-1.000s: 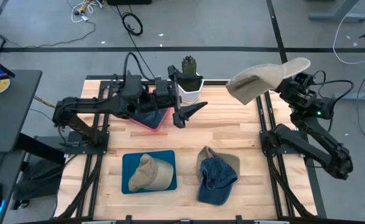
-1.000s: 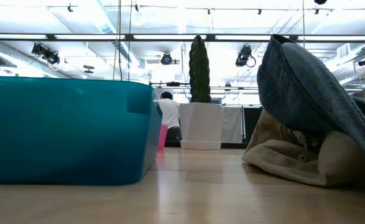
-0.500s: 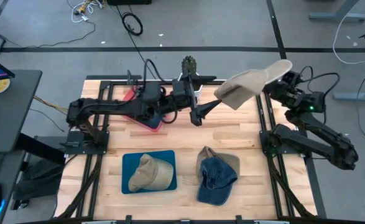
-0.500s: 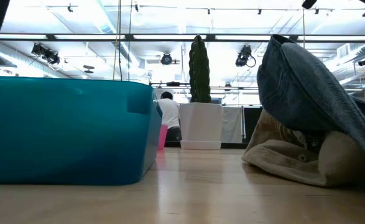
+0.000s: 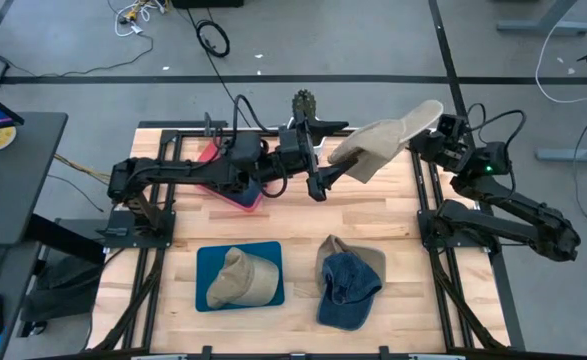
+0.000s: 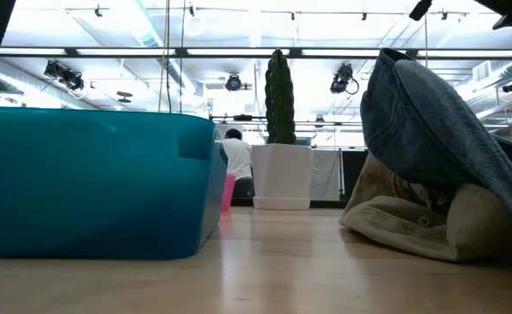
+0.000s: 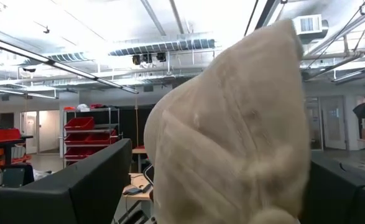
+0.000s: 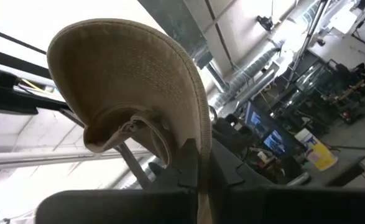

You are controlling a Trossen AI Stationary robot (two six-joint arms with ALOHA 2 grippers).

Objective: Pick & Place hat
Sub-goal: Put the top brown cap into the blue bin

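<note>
Starting at nine o'clock on the tabletop (image 5: pixel 373 215): stretched out over the pink tray (image 5: pixel 231 196) toward three o'clock with the left end effector (image 5: pixel 330 178), a little beyond where it hung a second ago, and barely shifted in the last half second. Fingers spread wide, holding nothing. In the left wrist view, pale cloth fills the middle, with a dark finger at each side, so seemingly right at the crown, though cannot tell whether touching.

Next along, at about one o'clock and in the air above the wood: the tan hat (image 5: pixel 381 150), carried over from the two o'clock edge, toward nine o'clock, until its crown now sits just at the open left fingertips. Lower than before, too, by the look of the high view.

Further right, at two o'clock: the right end effector (image 5: pixel 435 133), clamped tight on the brim, as shown in the right wrist view where the brim edge disappears between the dark fingers (image 8: pixel 190 163).

Nearer the front edge, unchanged: another tan cap in the teal tray (image 5: pixel 209 258) at seven o'clock, and a blue cap (image 5: pixel 349 282) at six o'clock lying over a further tan one.

Judged from all this: a handover between the arms nearly set up. Still needs the left fingers shut on the crown before the right lets go of the brim; placing not yet begun.
</note>
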